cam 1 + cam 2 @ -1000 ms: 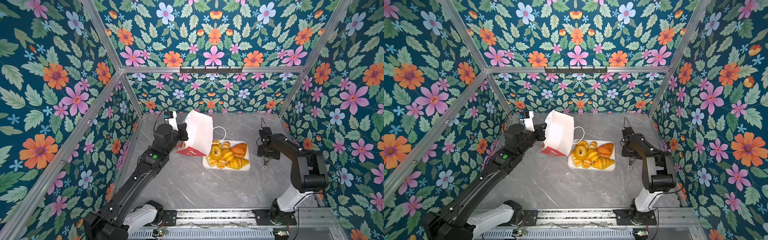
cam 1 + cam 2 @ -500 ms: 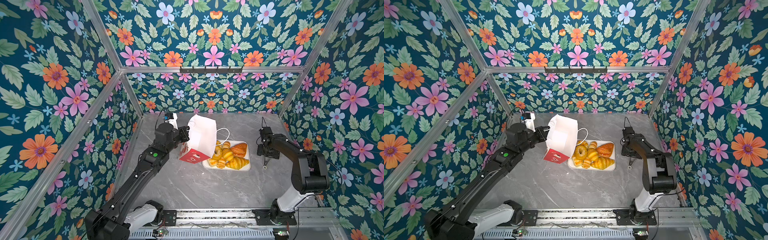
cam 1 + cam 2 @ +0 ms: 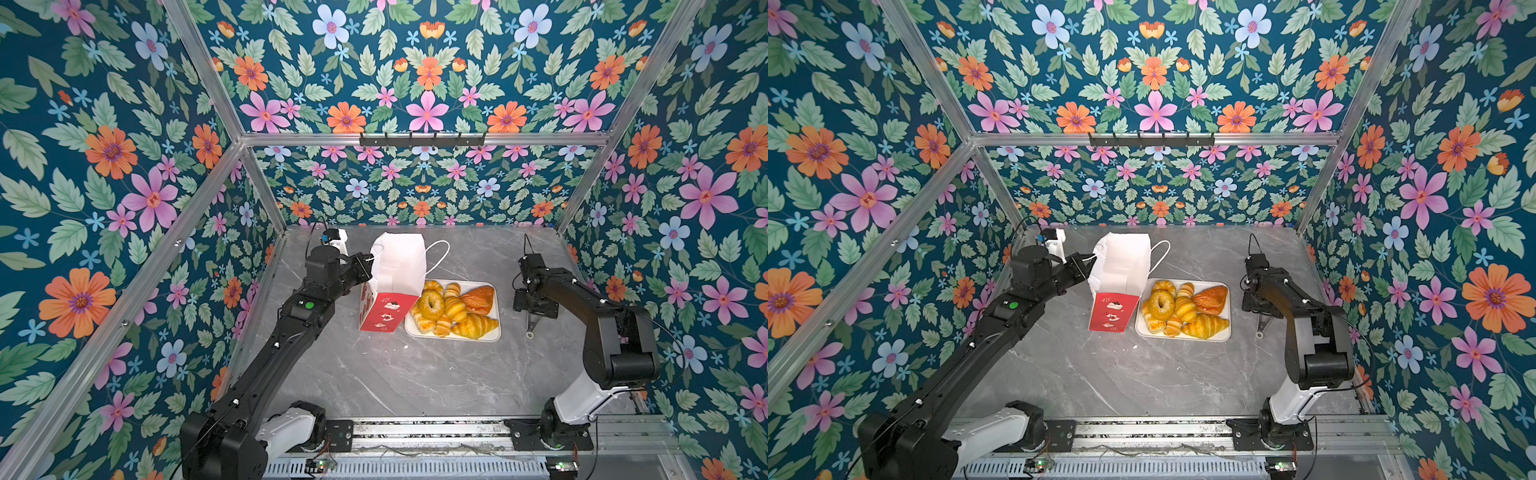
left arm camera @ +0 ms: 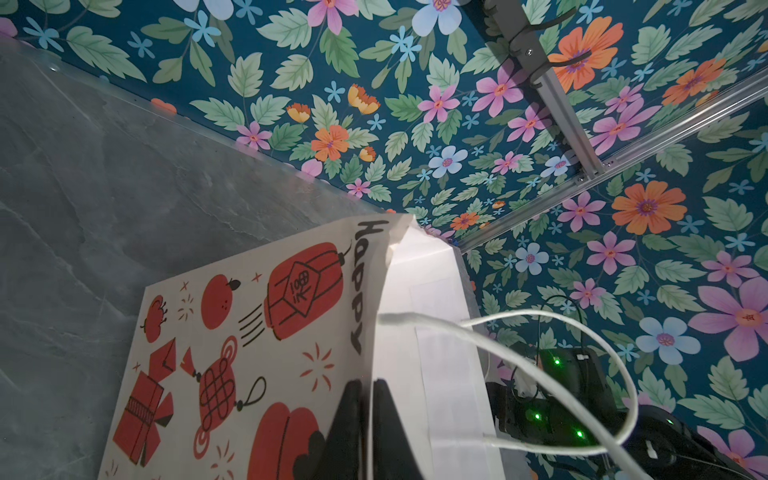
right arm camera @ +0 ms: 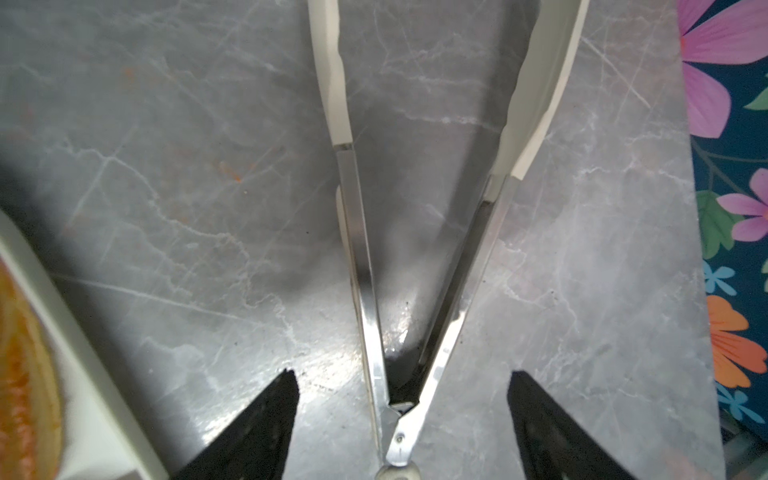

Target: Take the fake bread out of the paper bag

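Now the left arm (image 3: 291, 332) stretches long from the near rail across the counter (image 3: 415, 374) to the bag (image 3: 399, 266). Its wrist is turned sideways so the left hand (image 4: 368, 384) meets the bag's left rim. In the left wrist view the two black fingers (image 4: 353, 415) stand almost together with the printed wall's edge between them. Whether they press the paper cannot be told.

The right arm (image 3: 582, 299) is folded at the elbow, and the right hand (image 5: 403, 374) points down over the tongs (image 5: 365, 270), which lie on the counter right of the tray (image 3: 478, 337). Its fingers are spread wide to either side of the tongs' hinge end, apart from them, holding nothing.

The bag stands upright on its base, mouth up, just beside the tray's left edge. All the bread (image 3: 455, 307) in sight lies heaped in the tray, outside the bag.

A second ago the bag hung tilted in the left hand. Half a second ago it leaned over the tray's left part, and it has since been set down level. The right arm, tongs and bread have not moved.
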